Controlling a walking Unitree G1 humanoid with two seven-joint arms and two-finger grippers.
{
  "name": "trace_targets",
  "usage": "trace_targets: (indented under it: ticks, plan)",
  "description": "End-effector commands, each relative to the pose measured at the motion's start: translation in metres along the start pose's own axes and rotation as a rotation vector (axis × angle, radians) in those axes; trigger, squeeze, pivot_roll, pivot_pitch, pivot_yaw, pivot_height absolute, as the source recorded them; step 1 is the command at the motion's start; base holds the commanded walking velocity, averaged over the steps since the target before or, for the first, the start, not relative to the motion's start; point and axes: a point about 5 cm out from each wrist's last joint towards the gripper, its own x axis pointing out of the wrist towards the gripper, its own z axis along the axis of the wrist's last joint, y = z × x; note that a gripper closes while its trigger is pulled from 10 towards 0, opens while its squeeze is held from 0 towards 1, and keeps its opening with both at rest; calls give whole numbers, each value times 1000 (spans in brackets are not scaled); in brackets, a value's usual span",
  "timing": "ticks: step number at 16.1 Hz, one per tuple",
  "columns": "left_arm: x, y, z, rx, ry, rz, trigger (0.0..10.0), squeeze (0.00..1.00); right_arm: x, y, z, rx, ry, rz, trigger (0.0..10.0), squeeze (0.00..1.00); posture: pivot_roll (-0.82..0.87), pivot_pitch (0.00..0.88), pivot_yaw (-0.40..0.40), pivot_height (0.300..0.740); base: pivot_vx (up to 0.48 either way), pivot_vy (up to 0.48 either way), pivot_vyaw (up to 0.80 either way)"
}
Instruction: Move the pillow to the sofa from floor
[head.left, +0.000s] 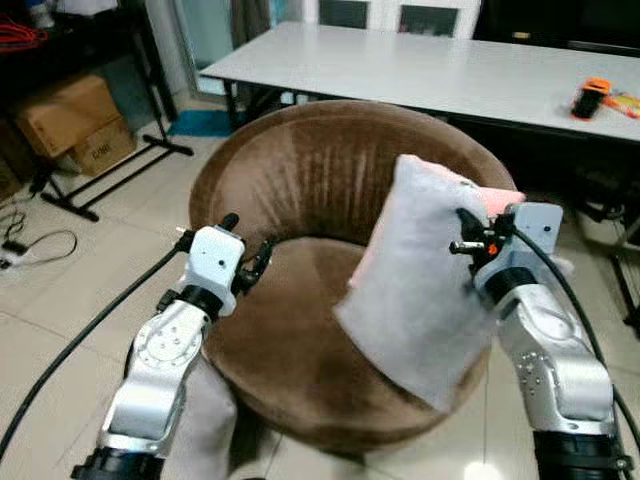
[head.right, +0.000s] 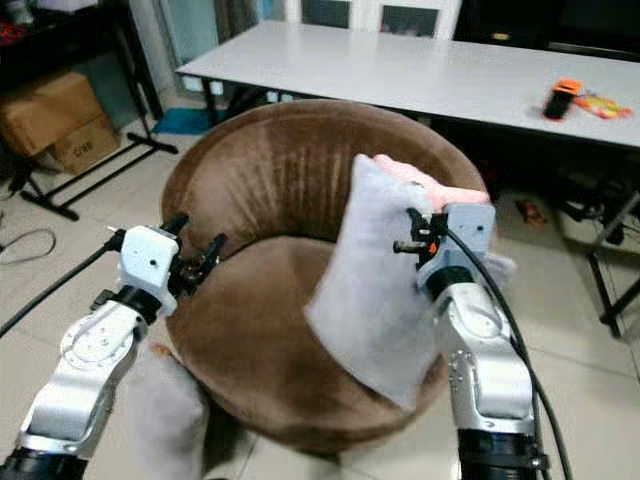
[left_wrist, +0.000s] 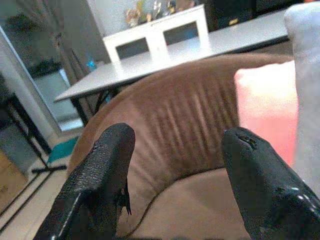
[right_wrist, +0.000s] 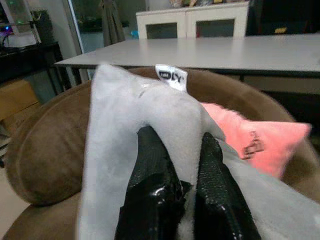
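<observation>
**Q:** Pillow position — where is it?

**A:** A pale grey pillow (head.left: 420, 285) stands tilted on its corner at the right side of a round brown velvet sofa (head.left: 300, 200), leaning over the seat and the right rim. The right gripper (head.left: 468, 238) is clenched on the pillow's upper edge; in the right wrist view its two black fingers (right_wrist: 155, 185) pinch a fold of the grey fabric just below a small white tag (right_wrist: 171, 76).

**Q:** Anything behind it?

**A:** A pink cushion (right_wrist: 250, 142) sits against the sofa's back, touching the grey pillow.

**Q:** And the other arm?

**A:** The left gripper (head.left: 252, 248) hovers over the sofa's left rim, released, its fingers (left_wrist: 100, 175) spread apart with nothing between them. Another grey cushion (head.right: 165, 415) lies on the tiled floor beside the left arm, at the sofa's base.

**Q:** What surrounds the sofa?

**A:** A long white table (head.left: 420, 65) stands behind it, carrying an orange and black object (head.left: 592, 97) near its right end. Cardboard boxes (head.left: 70, 120) sit to the far left.
</observation>
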Motion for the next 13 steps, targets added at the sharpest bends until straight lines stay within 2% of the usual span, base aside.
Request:
trace_targets:
  ticks: [1,6,13]
  plan:
    - [0,2,2,9,-3,-5,10000,0,1,5,10,-2,-34,23,10000,0,-11,0,0,740,292,0,0]
    - [-1,1,1,16,3,-17,10000,0,1,8,9,15,-31,37,10000,0,-7,0,-2,740,291,0,0]
    - [2,2,1,18,2,-27,10000,0,2,4,8,15,-18,11,10000,0,-11,0,4,740,290,0,0]
